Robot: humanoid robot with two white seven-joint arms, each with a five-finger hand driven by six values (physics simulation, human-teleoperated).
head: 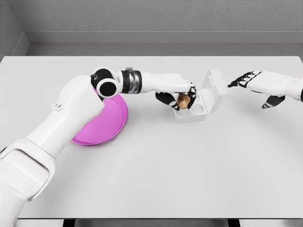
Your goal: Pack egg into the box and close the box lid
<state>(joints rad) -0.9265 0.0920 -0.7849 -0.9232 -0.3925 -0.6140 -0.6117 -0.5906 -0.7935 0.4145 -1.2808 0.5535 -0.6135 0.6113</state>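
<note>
White table, grey wall behind. Left hand pinching egg just over box, lid propped up beyond, likely for dropping in. Right hand loose-fingered, empty, beside lid, probably waiting for closing.

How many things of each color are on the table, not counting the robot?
Pink: 1, the plate.
Brown: 1, the egg, held in the left hand over the box.
White: 1, the box, with its lid open.
Total: 3.
</note>
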